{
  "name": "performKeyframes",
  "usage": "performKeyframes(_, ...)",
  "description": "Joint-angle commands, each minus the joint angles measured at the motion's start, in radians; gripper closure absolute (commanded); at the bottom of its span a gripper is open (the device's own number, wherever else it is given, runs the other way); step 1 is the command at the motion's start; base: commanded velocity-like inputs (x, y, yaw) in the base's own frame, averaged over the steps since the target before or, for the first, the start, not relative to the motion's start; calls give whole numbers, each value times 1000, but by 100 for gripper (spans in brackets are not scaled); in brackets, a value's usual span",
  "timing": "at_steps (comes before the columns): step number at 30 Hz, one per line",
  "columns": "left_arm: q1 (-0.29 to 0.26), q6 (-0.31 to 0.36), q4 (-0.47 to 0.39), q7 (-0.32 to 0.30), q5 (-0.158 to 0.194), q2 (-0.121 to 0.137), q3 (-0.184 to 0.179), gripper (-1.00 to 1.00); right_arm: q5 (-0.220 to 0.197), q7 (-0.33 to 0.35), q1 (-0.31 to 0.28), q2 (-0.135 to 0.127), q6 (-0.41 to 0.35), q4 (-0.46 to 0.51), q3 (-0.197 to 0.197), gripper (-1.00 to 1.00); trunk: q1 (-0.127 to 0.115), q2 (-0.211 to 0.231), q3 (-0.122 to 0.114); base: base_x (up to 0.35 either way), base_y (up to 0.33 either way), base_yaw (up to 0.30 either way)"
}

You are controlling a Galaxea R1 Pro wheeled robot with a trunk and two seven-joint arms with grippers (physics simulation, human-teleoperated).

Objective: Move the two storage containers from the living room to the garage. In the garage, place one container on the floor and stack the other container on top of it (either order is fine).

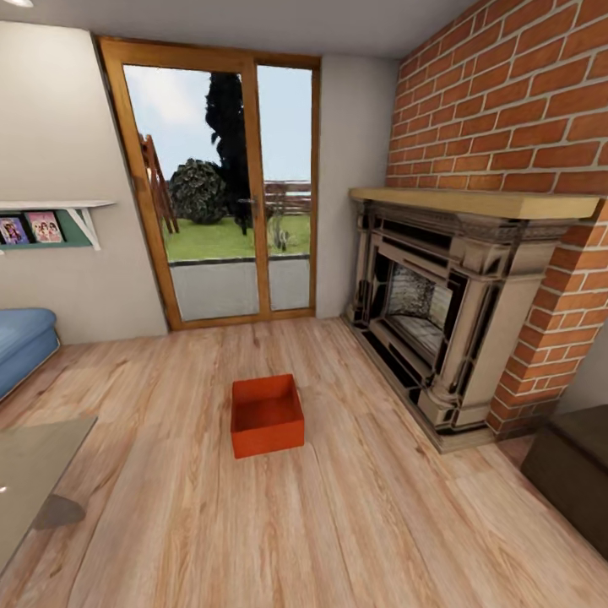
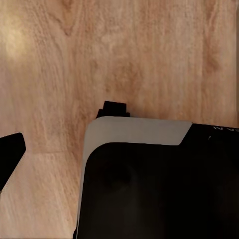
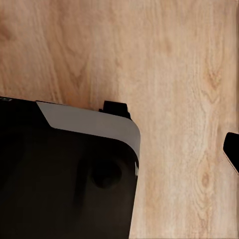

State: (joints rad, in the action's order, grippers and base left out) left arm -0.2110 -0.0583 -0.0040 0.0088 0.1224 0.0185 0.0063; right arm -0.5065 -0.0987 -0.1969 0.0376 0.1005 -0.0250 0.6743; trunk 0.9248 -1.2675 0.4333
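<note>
Looking through the head camera, I see one orange-red rectangular plastic storage container [image 1: 267, 415], lidless and empty, sitting on the light wood plank floor [image 1: 338, 523] of the living room, out in the open middle, well apart from every wall. Beyond it stands a wood-framed glass door [image 1: 221, 181] showing grass and trees. To the right is a red brick fireplace [image 1: 473, 253] with a pale wooden mantel. At the left edge are a blue sofa [image 1: 24, 342], a white wall shelf [image 1: 59, 215] holding pictures, and the corner of a glass table [image 1: 34, 473]. Both wrist cameras look down at plank flooring past the robot's dark, grey-edged base [image 2: 159, 184]; I cannot tell how either gripper stands.
</note>
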Motion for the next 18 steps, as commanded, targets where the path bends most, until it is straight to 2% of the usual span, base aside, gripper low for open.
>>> performKeyframes(1, -1, -3, 1, 0, 8, 0, 0, -100, -9, -1, -1, 1, 5, -3, 8, -100, 1, 0, 1, 321, 0, 0)
performKeyframes(18, -1, -3, 1, 0, 8, 0, 0, -100, -9, -1, -1, 1, 4, -3, 8, -100, 1, 0, 1, 321, 0, 0)
